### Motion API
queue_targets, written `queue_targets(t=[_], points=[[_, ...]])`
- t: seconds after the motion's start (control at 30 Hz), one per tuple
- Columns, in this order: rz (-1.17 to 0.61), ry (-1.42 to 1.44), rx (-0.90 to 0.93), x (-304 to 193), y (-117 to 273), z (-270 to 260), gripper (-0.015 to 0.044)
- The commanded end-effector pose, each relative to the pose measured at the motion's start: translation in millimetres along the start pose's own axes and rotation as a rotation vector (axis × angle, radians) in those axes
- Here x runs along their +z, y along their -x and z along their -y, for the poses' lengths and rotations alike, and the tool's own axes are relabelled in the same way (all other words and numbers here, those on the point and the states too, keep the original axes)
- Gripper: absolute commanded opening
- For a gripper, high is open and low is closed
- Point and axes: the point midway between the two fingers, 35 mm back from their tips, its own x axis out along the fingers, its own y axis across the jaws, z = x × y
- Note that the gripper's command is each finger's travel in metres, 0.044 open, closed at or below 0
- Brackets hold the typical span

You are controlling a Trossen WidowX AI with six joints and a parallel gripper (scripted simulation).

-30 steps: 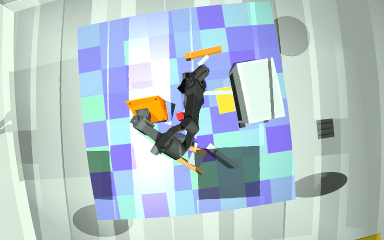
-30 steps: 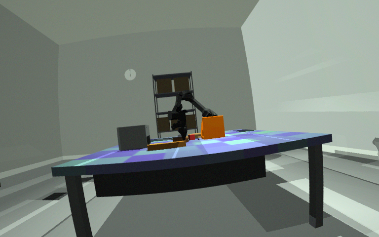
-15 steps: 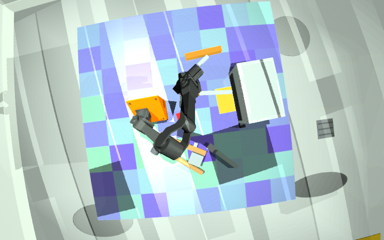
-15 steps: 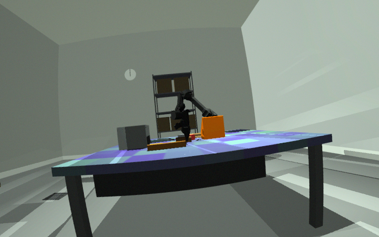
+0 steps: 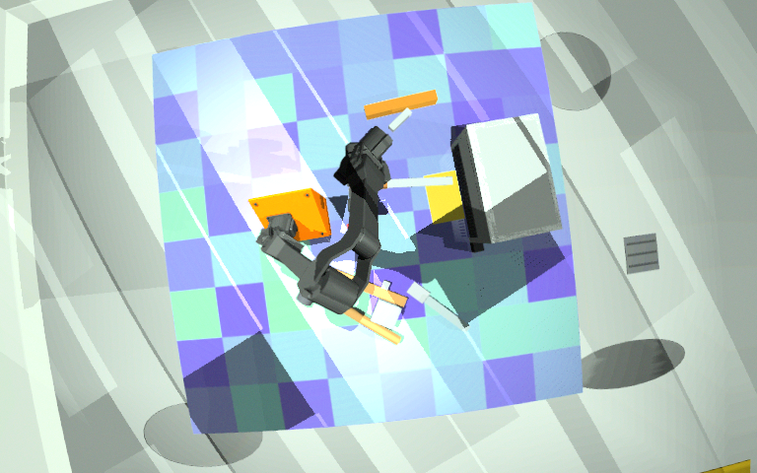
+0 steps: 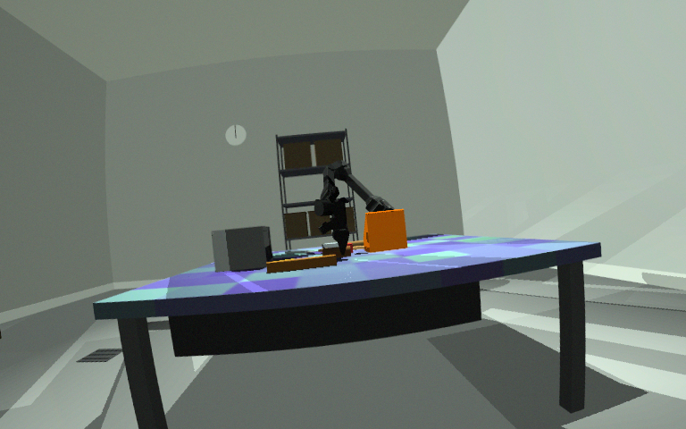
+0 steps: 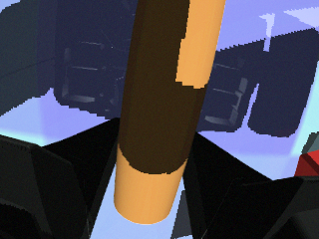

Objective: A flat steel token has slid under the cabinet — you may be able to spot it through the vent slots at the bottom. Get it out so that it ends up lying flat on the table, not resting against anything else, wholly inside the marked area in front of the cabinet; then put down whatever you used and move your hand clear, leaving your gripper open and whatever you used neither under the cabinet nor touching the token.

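The cabinet (image 5: 511,172) (image 6: 242,248) is a pale grey box with dark vent slots along its front. The marked area (image 5: 445,201) is a yellow patch in front of it. My gripper (image 6: 343,249) (image 7: 153,131) is low over the table and shut on a round tan handle (image 7: 147,199). In the top view the arm hides the fingers. A thin pale bar (image 5: 415,182), seemingly the held tool's shaft, runs from under the arm across the marked area's upper part, its end just short of the cabinet front. I cannot make out the steel token in any view.
An orange bar (image 5: 400,104) (image 6: 302,263) and a small white block (image 5: 400,119) lie beyond the gripper. An orange box (image 5: 312,214) (image 6: 386,230) stands by the arm's base. A red block (image 7: 310,165) is nearby. Tan bars (image 5: 379,328) and a pale stick (image 5: 444,308) lie on the other side.
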Motion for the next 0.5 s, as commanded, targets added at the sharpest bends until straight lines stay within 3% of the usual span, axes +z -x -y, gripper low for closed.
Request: queue_targets(t=[0.0, 0.47], points=[[0.0, -0.009, 0.001, 0, 0, -2, 0.0], [-0.002, -0.065, 0.001, -2, 2, -14, 0.0]])
